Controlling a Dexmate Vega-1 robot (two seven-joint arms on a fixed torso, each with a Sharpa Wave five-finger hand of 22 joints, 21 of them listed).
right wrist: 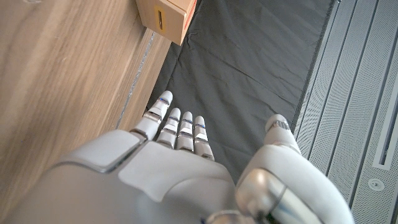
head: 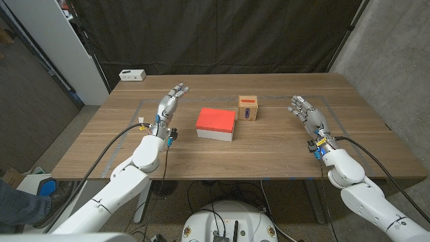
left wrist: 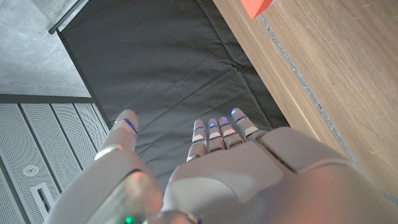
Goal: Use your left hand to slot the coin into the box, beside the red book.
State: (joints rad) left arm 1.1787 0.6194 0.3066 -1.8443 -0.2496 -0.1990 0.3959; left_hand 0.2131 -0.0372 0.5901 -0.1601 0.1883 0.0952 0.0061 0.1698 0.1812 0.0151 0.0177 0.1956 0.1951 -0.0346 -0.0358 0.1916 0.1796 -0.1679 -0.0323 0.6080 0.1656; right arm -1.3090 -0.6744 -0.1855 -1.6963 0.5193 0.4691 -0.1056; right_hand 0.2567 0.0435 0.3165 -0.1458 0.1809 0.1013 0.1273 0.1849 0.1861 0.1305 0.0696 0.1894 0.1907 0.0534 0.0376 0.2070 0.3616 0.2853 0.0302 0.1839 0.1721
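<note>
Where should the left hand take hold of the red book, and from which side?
Probably across its white page edges, coming from above at its left end. The red book lies flat, so only its sides offer purchase; the box crowds its far right corner, and the left hand is on the other side.

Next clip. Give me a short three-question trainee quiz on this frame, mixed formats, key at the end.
1. True or false: the left robot hand holds nothing, fingers apart.
2. Multiple choice: the wooden box stands (A) on top of the red book, (B) beside it, toward the right robot hand, (C) at the table's near edge.
3. Fill in: the small white device sits at the table's far ____ corner.

Key: 1 true; 2 B; 3 left.
</note>
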